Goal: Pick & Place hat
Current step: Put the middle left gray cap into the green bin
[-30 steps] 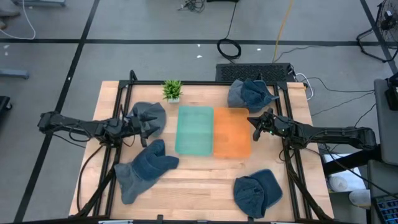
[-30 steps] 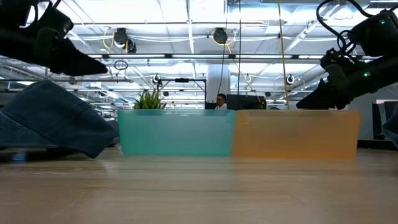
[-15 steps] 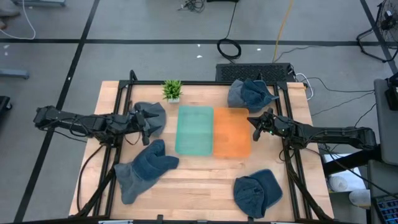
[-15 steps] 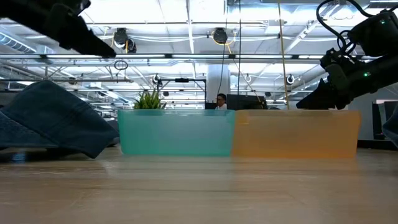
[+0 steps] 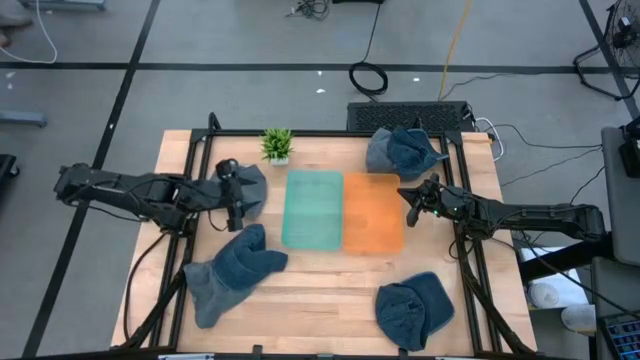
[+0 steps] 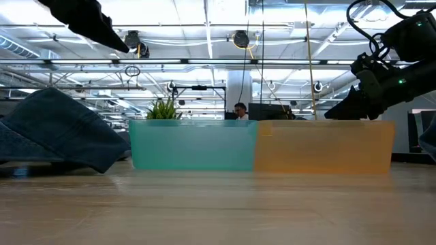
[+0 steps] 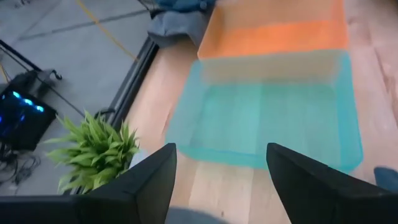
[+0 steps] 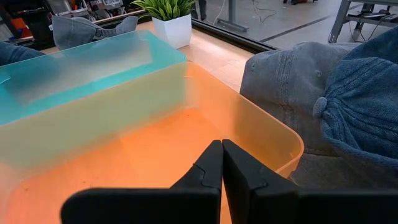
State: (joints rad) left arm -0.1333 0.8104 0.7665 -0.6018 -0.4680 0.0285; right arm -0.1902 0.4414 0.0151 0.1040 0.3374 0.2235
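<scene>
We see four denim hats on the counter (image 5: 320,300), and none in either bin; so the task looks barely begun, by our reckoning. One hat (image 5: 243,185) lies at the back left, just beside the teal bin (image 5: 313,209); a second hat (image 5: 232,272) lies at the front left; a third hat (image 5: 402,151) sits at the back right, near the orange bin (image 5: 374,213); a fourth hat (image 5: 414,309) sits at the front right. The two bins stand side by side in the middle, touching, and both look empty from above; a small plant (image 5: 277,144) stands behind the teal bin.

The left claw (image 5: 233,196) hangs over the back-left hat, its fingers (image 7: 146,186) spread apart with nothing between them; in its wrist view we look past them to the plant and both bins. We judge it is not yet placed for a grasp on that hat, with the closing, the lift, the carry and the drop all left to do.

The right claw (image 5: 407,203) waits at the right edge of the orange bin, above its rim, fingers pressed together and holding nothing; the third hat lies just beyond the bin wall in its wrist view.

We can read no brand, label or writing on the hats, bins or counter.
</scene>
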